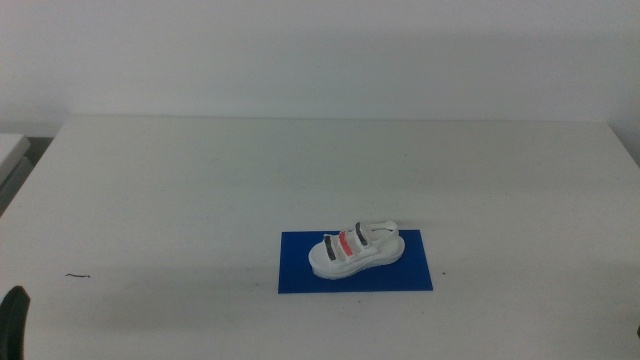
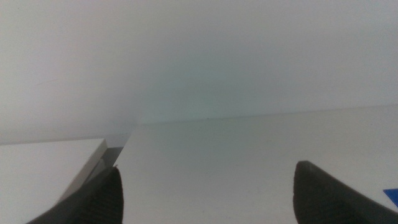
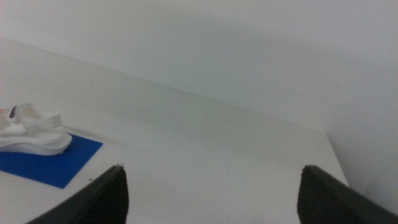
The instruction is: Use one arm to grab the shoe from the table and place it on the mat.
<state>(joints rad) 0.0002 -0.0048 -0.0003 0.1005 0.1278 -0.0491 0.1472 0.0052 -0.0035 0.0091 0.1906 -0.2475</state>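
The white chunky-soled shoe (image 1: 356, 248) with two dark straps and one red strap lies on the dark blue mat (image 1: 300, 272) on the white table (image 1: 200, 180), a little right of the middle near the front. The shoe's heel end (image 3: 31, 132) and a corner of the mat (image 3: 56, 165) also show in the right wrist view. My left gripper (image 2: 205, 193) is open and empty; a dark bit of it (image 1: 14, 318) shows at the middle view's bottom left corner. My right gripper (image 3: 214, 196) is open and empty, away from the shoe.
A second white surface (image 1: 10, 150) adjoins the table's left edge, with a narrow gap between them (image 2: 109, 158). A small dark speck (image 1: 78, 275) lies on the table at the front left. A tiny blue corner of the mat (image 2: 392, 193) shows in the left wrist view.
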